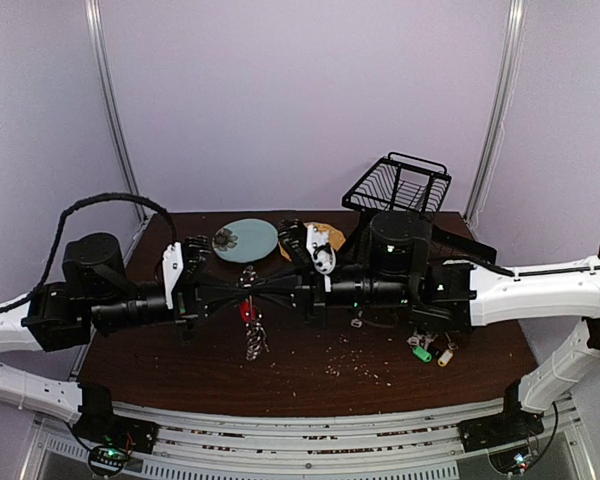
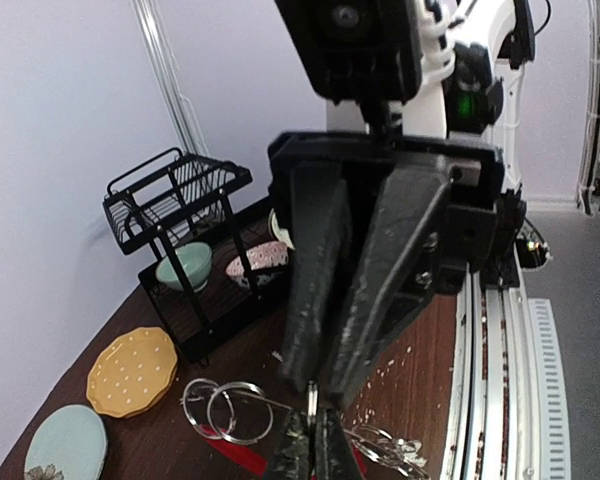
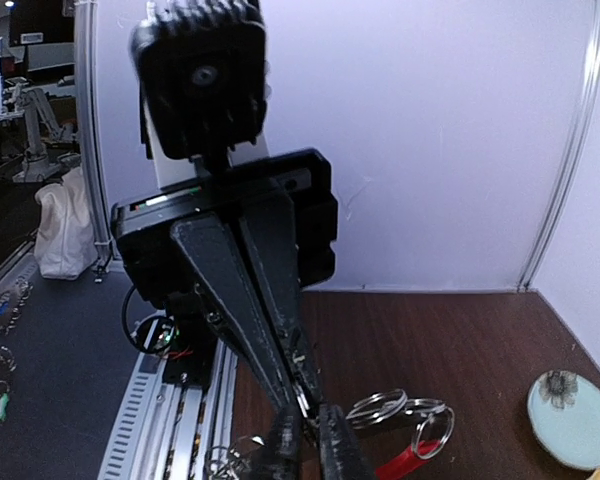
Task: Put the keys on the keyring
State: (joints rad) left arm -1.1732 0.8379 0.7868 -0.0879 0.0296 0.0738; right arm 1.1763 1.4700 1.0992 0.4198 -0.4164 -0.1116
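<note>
- the two arms meet tip to tip over the middle of the dark table [image 1: 310, 370], the left gripper [image 1: 242, 287] reaching in from 9 o'clock and the right gripper [image 1: 263, 287] from 3 o'clock.
- the left gripper is pinched narrow; in its wrist view the fingertips [image 2: 298, 440] close on a thin silver loop at the bottom edge, which looks like part of the keyring [image 2: 230, 412].
- the right gripper is nearly closed too; its wrist view shows its tips next to the opposing fingers, with silver rings [image 3: 380, 407] and a red piece [image 3: 408, 462] just beside them at 4 o'clock. i cannot tell whether it actually holds metal.
- from above, the keyring hangs between the two tips, its red sleeve [image 1: 246, 311] below them at 6 o'clock and the keys [image 1: 254, 342] dangling lower, close to or touching the table.
- a separate bunch with coloured tags [image 1: 432, 352] lies well apart at 4 o'clock; leave it alone.
- my judgement: the step in hand is steadying the ring with one gripper while the other works a key onto the coil.
- to do it well, keep the left pinch firm and unmoving, keep the coil's split end exposed rather than buried under the pads, and move the right tip in small turns along the wire.
- risk: both tips crowd the same spot, so a tug may twist the ring out of the pinch.
</note>
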